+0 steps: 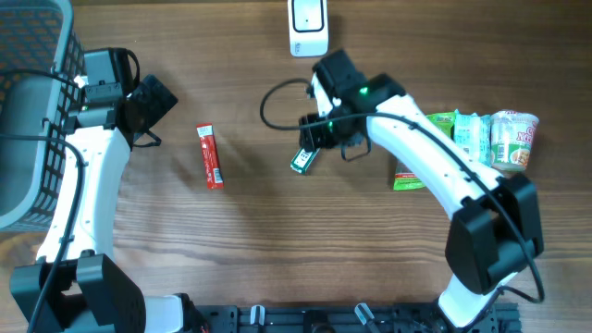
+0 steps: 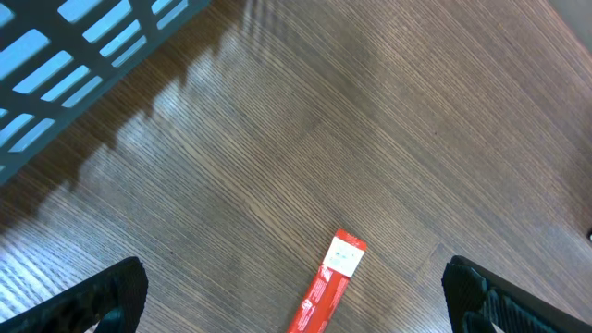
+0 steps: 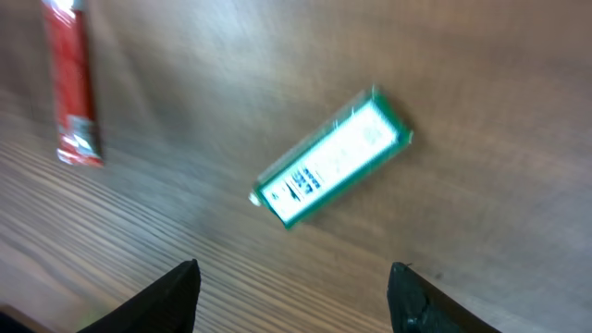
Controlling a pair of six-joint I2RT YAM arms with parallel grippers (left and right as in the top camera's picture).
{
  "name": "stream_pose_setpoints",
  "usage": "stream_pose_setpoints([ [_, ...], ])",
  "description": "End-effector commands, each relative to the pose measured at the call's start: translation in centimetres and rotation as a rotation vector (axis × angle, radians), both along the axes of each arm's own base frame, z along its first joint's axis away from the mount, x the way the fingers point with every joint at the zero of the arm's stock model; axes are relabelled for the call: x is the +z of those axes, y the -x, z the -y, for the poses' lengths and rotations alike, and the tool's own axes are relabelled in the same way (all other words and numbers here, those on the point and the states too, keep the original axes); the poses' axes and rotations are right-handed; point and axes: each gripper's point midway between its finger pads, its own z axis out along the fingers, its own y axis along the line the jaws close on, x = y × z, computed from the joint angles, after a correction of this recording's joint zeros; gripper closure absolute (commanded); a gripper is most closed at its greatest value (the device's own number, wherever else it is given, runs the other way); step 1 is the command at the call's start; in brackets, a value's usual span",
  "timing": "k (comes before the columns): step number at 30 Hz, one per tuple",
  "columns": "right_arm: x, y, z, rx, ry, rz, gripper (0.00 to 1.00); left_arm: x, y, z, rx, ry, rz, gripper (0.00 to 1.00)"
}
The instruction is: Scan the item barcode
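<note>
A small green and white pack (image 1: 303, 159) lies on the wooden table, just below my right gripper (image 1: 319, 134). In the right wrist view the pack (image 3: 331, 159) rests slanted and blurred, beyond my right gripper (image 3: 294, 270), whose jaws stand open with nothing between them. A white scanner (image 1: 308, 26) stands at the far edge, above that arm. A red stick packet (image 1: 210, 155) lies left of centre. My left gripper (image 1: 157, 100) hovers up and left of it, open and empty. In the left wrist view the red packet (image 2: 328, 282) shows between the wide fingers of the left gripper (image 2: 294, 277).
A grey wire basket (image 1: 28, 111) fills the left edge. At the right stand green packets (image 1: 458, 134) and a noodle cup (image 1: 513, 139). A black cable (image 1: 273, 102) loops beside the right wrist.
</note>
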Motion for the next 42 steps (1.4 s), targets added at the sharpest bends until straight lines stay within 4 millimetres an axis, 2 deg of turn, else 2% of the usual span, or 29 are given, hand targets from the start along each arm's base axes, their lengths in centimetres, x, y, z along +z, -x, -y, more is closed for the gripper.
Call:
stream_pose_setpoints([
  [1,1.6,-0.5,-0.2,-0.064,-0.022,0.023,0.34,0.4,-0.2,-0.4,0.022,-0.008,0.012,0.0],
  [4,0.8,-1.0,-0.5,-0.181,-0.056,0.003,0.23,0.4,-0.2,-0.4,0.022,-0.008,0.012,0.0],
  [5,0.3,-1.4,-0.6,-0.252,-0.079,-0.009,0.14,0.4,-0.2,-0.4,0.022,-0.008,0.012,0.0],
  [6,-0.2,-1.5,-0.6,-0.314,-0.09,-0.024,0.0,0.4,-0.2,-0.4,0.022,-0.008,0.011,0.0],
  [8,-1.3,-1.6,-0.3,-0.428,-0.107,-0.053,0.0,0.4,-0.2,-0.4,0.022,-0.008,0.012,0.0],
  [9,-2.1,-1.7,-0.2,-0.471,-0.117,-0.06,0.02,0.4,-0.2,-0.4,0.022,-0.008,0.012,0.0],
  [10,-2.9,-1.5,-0.2,-0.502,-0.125,-0.071,0.12,0.4,-0.2,-0.4,0.022,-0.008,0.012,0.0],
  [13,-5.1,-0.6,0.0,-0.61,-0.14,-0.125,0.27,0.4,-0.2,-0.4,0.022,-0.008,0.011,0.0],
  [17,-6.7,-0.5,-0.1,-0.623,-0.134,-0.068,0.39,0.4,-0.2,-0.4,0.022,-0.008,0.012,0.0],
  [22,-6.8,-0.8,0.1,-0.633,-0.042,0.058,0.61,0.4,-0.2,-0.4,0.022,-0.008,0.012,0.0],
  [24,-6.5,-0.8,-0.8,-0.61,-0.037,0.106,0.71,0.4,-0.2,-0.4,0.022,-0.008,0.012,0.0],
  [26,-5.8,-0.8,-3.0,-0.502,-0.062,0.174,0.82,0.4,-0.2,-0.4,0.022,-0.008,0.012,0.0],
  [28,-5.5,-0.6,-3.7,-0.477,-0.054,0.21,0.93,0.4,-0.2,-0.4,0.022,-0.008,0.012,0.0],
  [32,-6.4,-0.6,-3.0,-0.544,0.021,0.268,0.96,0.4,-0.2,-0.4,0.022,-0.008,0.012,0.0],
  [38,-9.2,-0.8,-3.9,-0.547,0.036,0.259,0.95,0.4,-0.2,-0.4,0.022,-0.008,0.012,0.0],
  [42,-10.5,-0.9,-3.2,-0.558,0.082,0.272,0.95,0.4,-0.2,-0.4,0.022,-0.008,0.011,0.0],
])
